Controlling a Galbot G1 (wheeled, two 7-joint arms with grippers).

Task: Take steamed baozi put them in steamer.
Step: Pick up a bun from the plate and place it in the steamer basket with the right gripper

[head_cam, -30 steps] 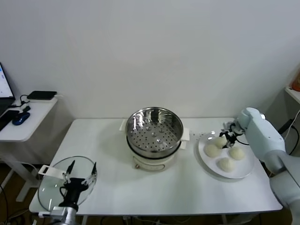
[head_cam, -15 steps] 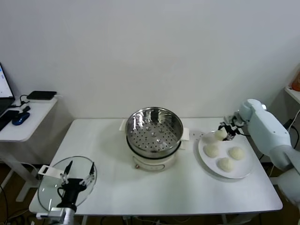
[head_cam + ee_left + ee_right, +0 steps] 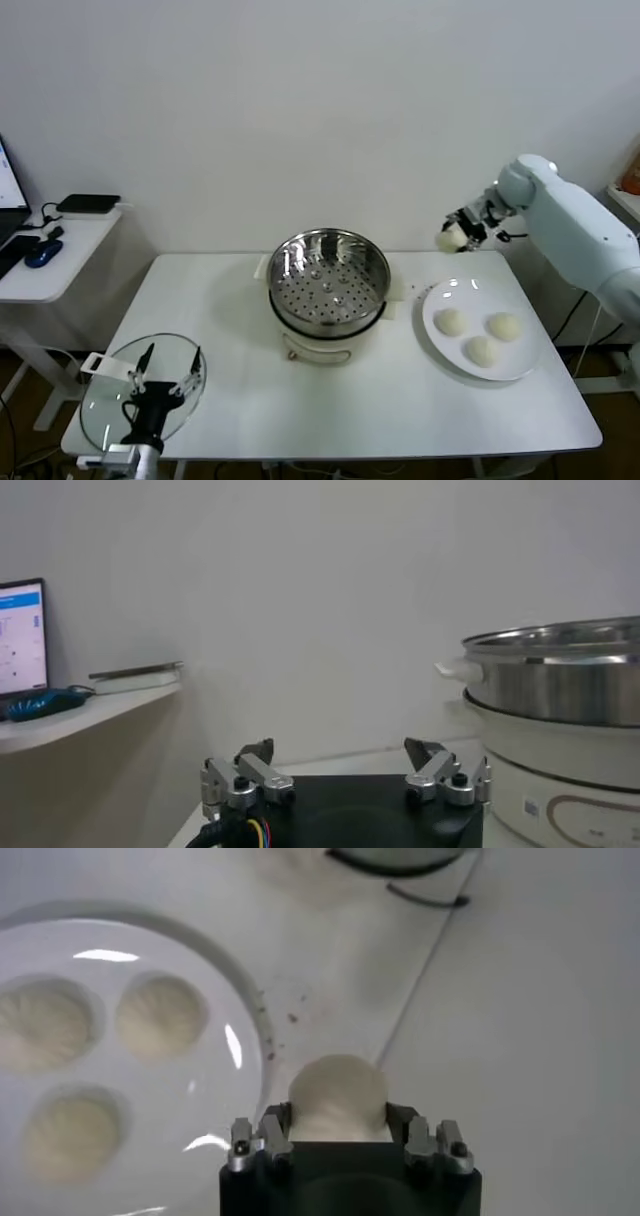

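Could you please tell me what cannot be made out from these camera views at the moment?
- Held baozi: its underside, hidden by the right gripper in the right wrist view.
- Steamer: its inside, hidden by its own wall and cut off by the edge in the left wrist view.
- Left gripper: arm cut off, head view.

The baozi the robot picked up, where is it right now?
In the head view, the baozi is held in the right gripper, raised above the table's far right, between the plate and the steamer.

Steamer (image 3: 330, 280) mid-table, plate (image 3: 436, 330) right (three baozi (image 3: 481, 334) on it), lid (image 3: 110, 400) left
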